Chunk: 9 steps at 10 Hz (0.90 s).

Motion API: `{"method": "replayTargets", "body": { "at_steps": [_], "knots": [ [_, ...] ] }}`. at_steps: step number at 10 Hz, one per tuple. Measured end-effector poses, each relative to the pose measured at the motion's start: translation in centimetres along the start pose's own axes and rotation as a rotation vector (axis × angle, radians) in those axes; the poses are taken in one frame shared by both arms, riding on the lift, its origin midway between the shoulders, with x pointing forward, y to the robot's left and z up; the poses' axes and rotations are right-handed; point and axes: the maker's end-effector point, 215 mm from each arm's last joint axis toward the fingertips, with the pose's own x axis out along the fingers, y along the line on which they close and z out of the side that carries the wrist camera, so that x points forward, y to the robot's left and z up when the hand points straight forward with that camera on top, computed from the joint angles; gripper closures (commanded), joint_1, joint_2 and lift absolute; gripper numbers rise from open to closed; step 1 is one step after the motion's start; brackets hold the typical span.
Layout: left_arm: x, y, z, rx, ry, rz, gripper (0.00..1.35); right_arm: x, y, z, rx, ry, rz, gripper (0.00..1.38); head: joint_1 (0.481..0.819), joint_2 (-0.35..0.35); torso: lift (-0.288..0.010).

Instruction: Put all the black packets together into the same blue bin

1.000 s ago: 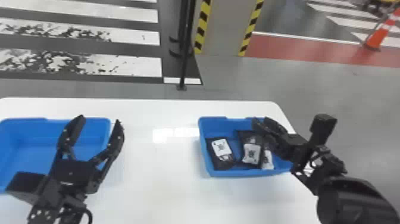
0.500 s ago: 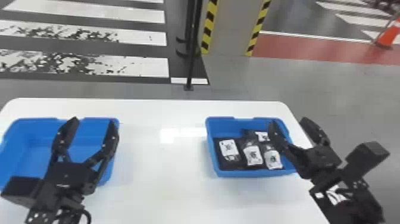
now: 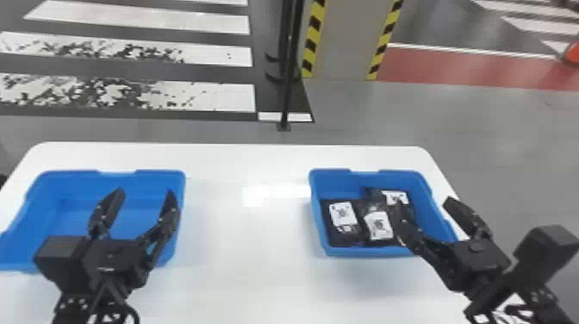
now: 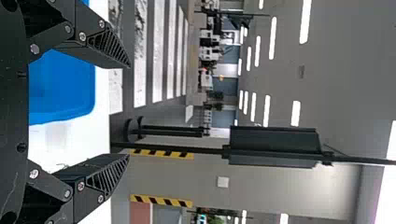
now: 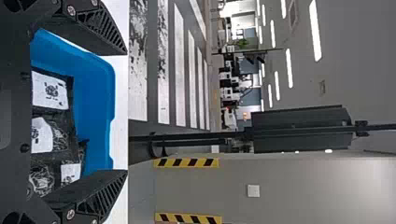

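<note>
White table (image 3: 250,267), blue bin (image 3: 366,251), white-labelled black packets (image 3: 338,238)

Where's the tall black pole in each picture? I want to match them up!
Head view: the black pole stands near the top middle, beyond the white table.
Left wrist view: the pole lies sideways, beyond the left gripper.
Right wrist view: the pole lies sideways, beyond the right gripper.
Shared landmark: yellow-and-black stripes near the pole.
</note>
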Motion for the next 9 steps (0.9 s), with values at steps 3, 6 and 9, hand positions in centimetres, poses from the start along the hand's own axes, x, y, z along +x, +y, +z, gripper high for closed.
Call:
{"method": "replayTargets", "body": {
  "at_steps": [3,6,9],
  "knots": [
    [-1.0,1.3,1.1,0.017,0.002,0.038,0.38,0.1,0.2,-0.5,-0.008,0.036,0.002,0.12,0.695,-0.128,-0.110],
    [-1.1,1.6,2.5,0.039,-0.042,0.042,0.38,0.2,0.4,-0.4,-0.008,0.034,0.006,0.12,0.695,-0.120,-0.110],
    [-1.2,1.9,2.6,0.044,-0.048,0.047,0.38,0.2,0.6,-0.3,-0.007,0.031,0.010,0.12,0.695,-0.115,-0.110]
  ]
}}
